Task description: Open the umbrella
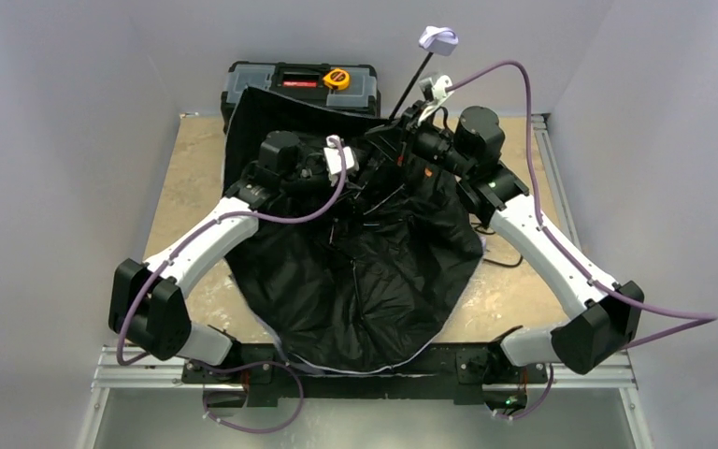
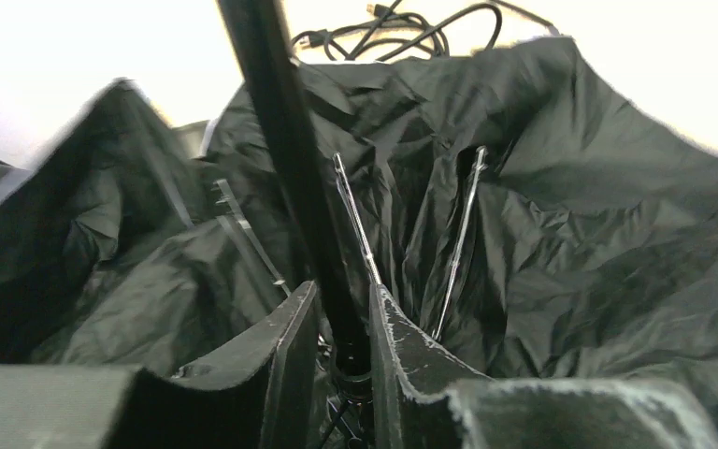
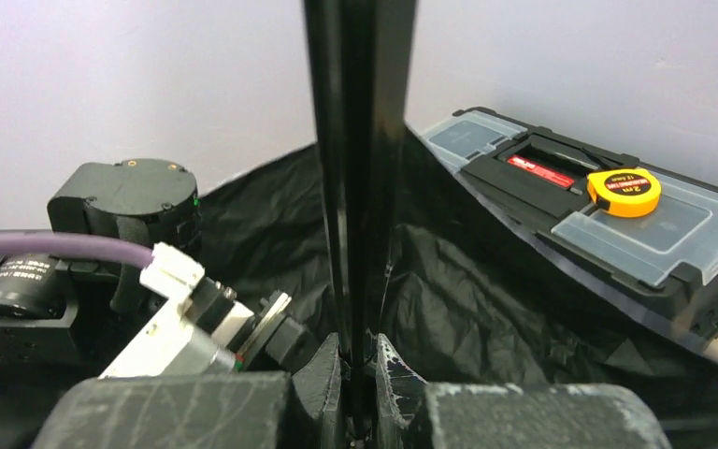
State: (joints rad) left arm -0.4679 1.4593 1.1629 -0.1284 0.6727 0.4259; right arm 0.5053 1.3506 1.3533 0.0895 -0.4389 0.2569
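Note:
The umbrella (image 1: 365, 281) lies spread over the table with its black lining up and a pale edge showing at the front. Its thin black shaft (image 1: 411, 84) slants up to the pale lavender handle (image 1: 438, 37). My left gripper (image 1: 360, 173) is part open round the shaft (image 2: 280, 140) low down by the runner, with metal ribs (image 2: 458, 234) and the lining (image 2: 598, 234) behind it. My right gripper (image 1: 402, 126) is shut on the shaft (image 3: 360, 140) higher up, and its fingertips (image 3: 394, 369) press on both sides.
A black toolbox (image 1: 299, 79) with a yellow tape measure (image 1: 337, 78) stands at the back, touching the canopy's far edge; it also shows in the right wrist view (image 3: 617, 234). Black cables (image 2: 402, 23) lie beyond the canopy. My left wrist (image 3: 122, 215) sits close to the right gripper.

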